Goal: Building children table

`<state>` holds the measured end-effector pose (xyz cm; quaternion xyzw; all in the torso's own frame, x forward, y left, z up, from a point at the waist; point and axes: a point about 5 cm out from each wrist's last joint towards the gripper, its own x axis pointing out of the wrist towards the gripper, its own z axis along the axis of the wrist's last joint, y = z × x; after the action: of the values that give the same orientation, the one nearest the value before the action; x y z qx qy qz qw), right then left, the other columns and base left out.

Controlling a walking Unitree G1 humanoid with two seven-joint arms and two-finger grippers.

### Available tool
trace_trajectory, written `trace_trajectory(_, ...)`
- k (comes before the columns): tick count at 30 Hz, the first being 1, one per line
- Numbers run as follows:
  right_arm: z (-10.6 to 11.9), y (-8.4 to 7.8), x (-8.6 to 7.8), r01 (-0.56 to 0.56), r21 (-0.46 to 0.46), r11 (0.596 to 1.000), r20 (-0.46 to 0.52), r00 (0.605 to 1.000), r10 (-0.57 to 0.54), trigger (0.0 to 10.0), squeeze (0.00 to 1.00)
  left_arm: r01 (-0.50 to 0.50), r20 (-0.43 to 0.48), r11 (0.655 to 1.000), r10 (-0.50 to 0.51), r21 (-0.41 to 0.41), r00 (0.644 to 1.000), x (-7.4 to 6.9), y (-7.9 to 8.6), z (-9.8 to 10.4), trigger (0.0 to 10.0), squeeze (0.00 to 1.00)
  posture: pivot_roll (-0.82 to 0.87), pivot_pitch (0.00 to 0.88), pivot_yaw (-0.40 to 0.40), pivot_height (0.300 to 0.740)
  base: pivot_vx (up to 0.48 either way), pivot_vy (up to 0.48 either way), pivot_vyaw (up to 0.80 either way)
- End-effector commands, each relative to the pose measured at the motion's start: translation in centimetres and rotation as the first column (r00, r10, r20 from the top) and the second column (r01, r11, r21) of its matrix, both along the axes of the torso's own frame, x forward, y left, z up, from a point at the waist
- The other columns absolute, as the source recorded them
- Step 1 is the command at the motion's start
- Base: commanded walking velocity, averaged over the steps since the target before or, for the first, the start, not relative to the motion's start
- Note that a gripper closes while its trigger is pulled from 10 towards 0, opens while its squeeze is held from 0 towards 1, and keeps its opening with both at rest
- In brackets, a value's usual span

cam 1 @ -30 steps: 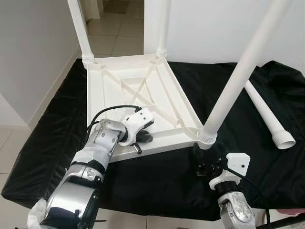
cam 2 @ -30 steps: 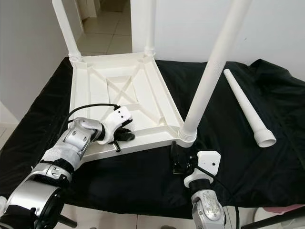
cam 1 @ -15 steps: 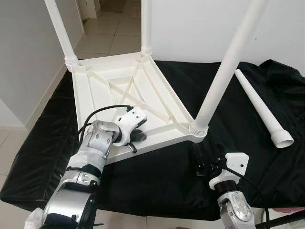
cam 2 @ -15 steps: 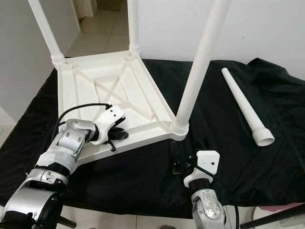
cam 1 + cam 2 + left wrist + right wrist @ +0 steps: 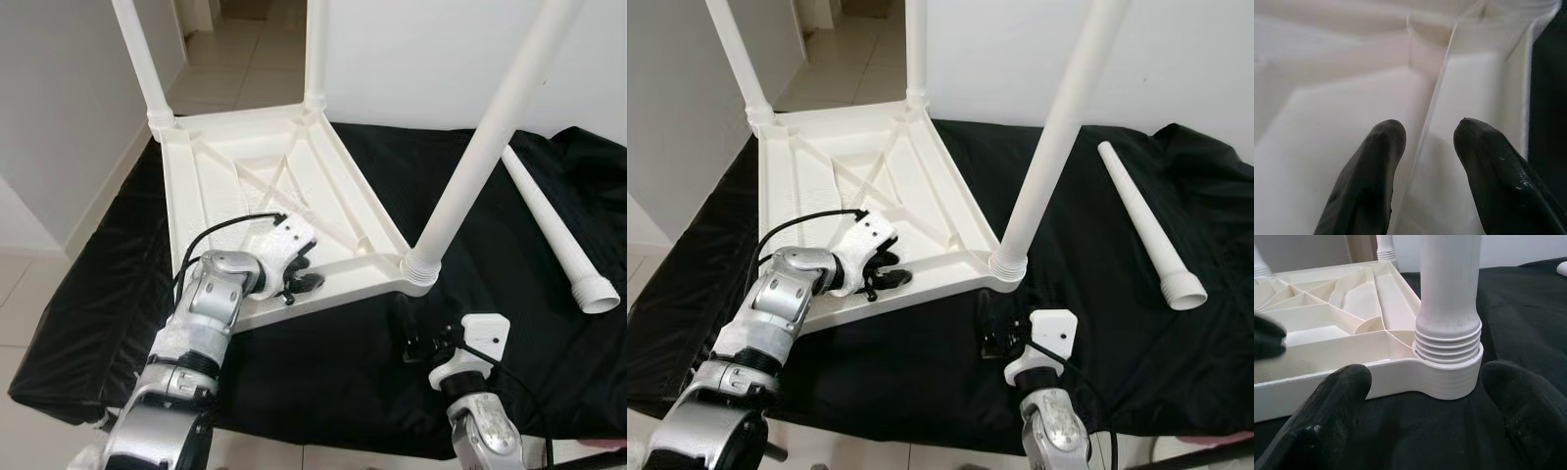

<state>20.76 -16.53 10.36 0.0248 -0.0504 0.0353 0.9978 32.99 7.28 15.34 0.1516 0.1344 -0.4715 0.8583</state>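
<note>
— Where the head cameras look down, what's there?

— A white plastic tabletop [image 5: 279, 201] lying upside down on a black cloth [image 5: 490, 333], with three legs [image 5: 485, 137] screwed in and standing up. A fourth leg [image 5: 558, 235] lies loose on the cloth off to the right, well apart from the tabletop. I can't read any writing or brand on any of it.

— And the left gripper [image 5: 294, 279]?

— It's at the near edge of the tabletop, fingers over the rim. From its wrist camera the two black fingers [image 5: 1369, 176] stand apart, one on each side of a thin upright rib [image 5: 1422, 156] of the underside; whether they press it, I can't tell.

— The right one?

— The right gripper [image 5: 1004, 328] hovers low over the cloth, just in front of the near right corner. Through its wrist camera the fingers [image 5: 1327, 416] are spread wide, with the threaded foot of the nearest leg [image 5: 1449, 308] between them, not touching.
</note>
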Motion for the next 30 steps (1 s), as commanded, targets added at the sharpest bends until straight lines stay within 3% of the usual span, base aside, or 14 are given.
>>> trace_trajectory(1,-0.1,0.0,0.1,-0.003,-0.002,1.0,0.002,1.0,0.003,10.0,0.0,-0.06,0.097,0.996,0.066,-0.061,0.993,0.3,0.4,1.6,10.0,0.0,-0.11,0.0,0.009,0.74,0.0,0.0,0.0)
trace_trajectory(6,-0.1,0.0,0.2,-0.008,-0.007,1.0,0.005,1.0,0.008,10.0,0.0,-0.068,0.134,0.989,0.085,-0.128,0.987,0.6,1.2,3.1,10.0,0.0,-0.11,0.0,0.009,0.74,0.0,0.0,0.0)
trace_trajectory(8,0.0,0.0,0.5,-0.01,-0.008,1.0,0.01,1.0,0.01,10.0,0.0,-0.173,0.153,0.971,0.199,-0.166,0.968,1.9,2.8,4.0,10.0,0.0,-0.1,0.0,0.009,0.74,0.0,0.0,0.0)
trace_trajectory(11,0.0,0.0,0.6,-0.011,-0.008,1.0,0.011,1.0,0.011,10.0,0.0,-0.216,0.158,0.961,0.244,-0.175,0.957,2.4,3.3,4.2,10.0,0.0,-0.1,0.0,0.009,0.74,0.0,0.0,0.0)
trace_trajectory(13,0.1,0.1,1.0,-0.012,-0.011,1.0,0.019,1.0,0.012,10.0,0.0,-0.369,0.156,0.911,0.398,-0.184,0.904,3.7,5.3,4.1,10.0,0.0,-0.1,0.0,0.009,0.74,0.0,0.0,0.0)
trace_trajectory(14,0.1,0.1,1.0,-0.012,-0.011,1.0,0.019,1.0,0.012,10.0,0.0,-0.369,0.156,0.911,0.398,-0.184,0.904,3.7,5.3,4.1,10.0,0.0,-0.1,0.0,0.009,0.74,0.0,0.0,0.0)
trace_trajectory(15,0.2,0.1,1.2,-0.013,-0.013,1.0,0.025,1.0,0.013,10.0,0.0,-0.438,0.154,0.882,0.464,-0.172,0.872,4.2,6.3,3.8,10.0,0.0,-0.1,0.0,0.009,0.74,0.0,0.0,0.0)
trace_trajectory(16,0.2,0.1,1.2,-0.013,-0.013,1.0,0.025,1.0,0.013,10.0,0.0,-0.438,0.154,0.882,0.464,-0.172,0.872,4.2,6.3,3.8,10.0,0.0,-0.1,0.0,0.009,0.74,0.0,0.0,0.0)
trace_trajectory(18,0.6,0.3,1.7,-0.015,-0.012,1.0,0.038,0.999,0.015,10.0,0.0,-0.533,0.143,0.833,0.552,-0.152,0.822,4.6,8.0,3.1,10.0,0.0,-0.09,0.0,0.01,0.74,0.0,0.0,0.0)
trace_trajectory(23,0.9,0.6,2.0,-0.021,-0.007,1.0,0.049,0.999,0.022,10.0,0.0,-0.59,0.149,0.796,0.605,-0.134,0.782,4.6,9.2,2.7,10.0,0.0,-0.09,0.0,0.009,0.74,0.0,0.0,0.0)
trace_trajectory(30,0.6,1.2,2.2,-0.049,-0.004,0.999,0.039,0.998,0.049,10.0,0.0,-0.657,0.23,0.752,0.649,-0.048,0.725,4.8,11.5,2.3,10.0,0.0,-0.08,0.0,0.003,0.74,0.0,0.0,0.0)
